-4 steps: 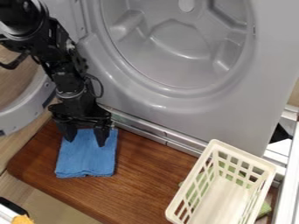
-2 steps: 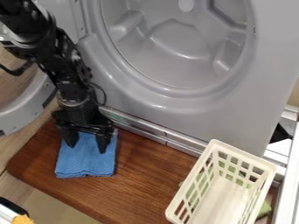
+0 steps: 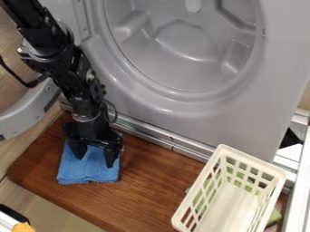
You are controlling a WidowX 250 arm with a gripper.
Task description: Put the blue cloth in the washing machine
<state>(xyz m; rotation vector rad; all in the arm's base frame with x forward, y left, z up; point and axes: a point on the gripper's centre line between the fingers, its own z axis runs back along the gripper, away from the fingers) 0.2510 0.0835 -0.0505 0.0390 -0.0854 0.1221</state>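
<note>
The blue cloth (image 3: 91, 170) is near the left edge of the brown board (image 3: 151, 181), under the wide-apart claw (image 3: 95, 158), so grabbing it and filling the washing machine (image 3: 200, 115) are both left to do

You are seeing the blue cloth (image 3: 91, 169) lying folded into a flat, roughly rectangular pad, its layers showing along the near edge. It is resting on the left part of the brown wooden board (image 3: 154, 181), outside the washer (image 3: 242, 115). The grey washer is standing upright behind the board, showing you its round, moulded hollow (image 3: 181, 54), and its door (image 3: 23, 118) is hanging open at the left.
</note>
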